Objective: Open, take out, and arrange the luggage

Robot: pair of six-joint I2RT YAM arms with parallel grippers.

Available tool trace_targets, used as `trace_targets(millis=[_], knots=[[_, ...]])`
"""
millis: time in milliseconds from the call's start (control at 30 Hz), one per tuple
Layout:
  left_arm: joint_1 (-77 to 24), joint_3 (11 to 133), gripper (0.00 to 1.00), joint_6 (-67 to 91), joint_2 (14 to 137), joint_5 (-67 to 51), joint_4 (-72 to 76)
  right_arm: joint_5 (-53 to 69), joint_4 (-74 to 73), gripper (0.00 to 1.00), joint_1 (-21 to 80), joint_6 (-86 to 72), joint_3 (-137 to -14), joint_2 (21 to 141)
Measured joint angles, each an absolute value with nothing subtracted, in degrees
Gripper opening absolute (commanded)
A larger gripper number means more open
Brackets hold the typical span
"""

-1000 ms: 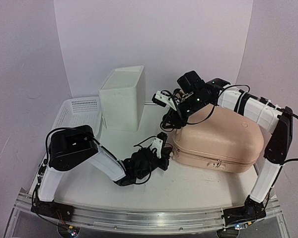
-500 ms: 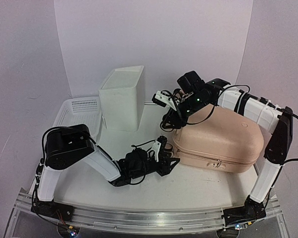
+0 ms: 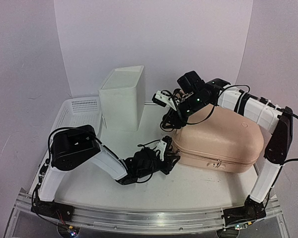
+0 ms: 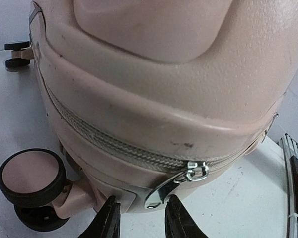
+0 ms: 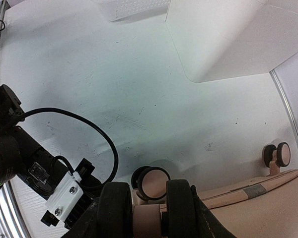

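Observation:
The peach-pink luggage [image 3: 223, 141] lies flat and zipped shut at the right of the table, casters toward the left. My left gripper [image 3: 170, 157] is low over the table at the luggage's near-left corner. In the left wrist view the gripper [image 4: 141, 220] is open, and the silver zipper pull [image 4: 175, 186] hangs between the fingertips [image 4: 109, 220], close to the right one. A caster [image 4: 32, 181] sits to the left. My right gripper [image 3: 171, 120] is at the luggage's left end. In the right wrist view the gripper [image 5: 148, 210] is shut on a black-and-pink double caster wheel [image 5: 146, 218].
A white plastic box [image 3: 121, 98] stands at back centre, also in the right wrist view [image 5: 223, 39]. A white mesh basket [image 3: 79, 111] lies at back left. Two more casters [image 5: 151, 182] [image 5: 277, 156] show beneath my right gripper. A metal rail [image 3: 139, 218] runs along the near edge.
My left gripper has dipped and shifted right, closer to the luggage's near-left corner. The right arm and the luggage have not moved.

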State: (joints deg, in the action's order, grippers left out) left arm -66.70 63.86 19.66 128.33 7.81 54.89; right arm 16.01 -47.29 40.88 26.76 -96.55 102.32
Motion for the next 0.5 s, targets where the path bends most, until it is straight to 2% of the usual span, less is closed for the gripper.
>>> trace_targets(millis=[267,500], knots=[[-67.07,64.82,0.37,18.50,128.73,9.21,52.38,15.99,-47.27,0.00,40.88,26.74,-96.55,102.32],[-67.31,64.82,0.35,17.72,128.68,10.11,52.36,16.01,-47.27,0.00,40.88,26.74,-96.55,102.32]])
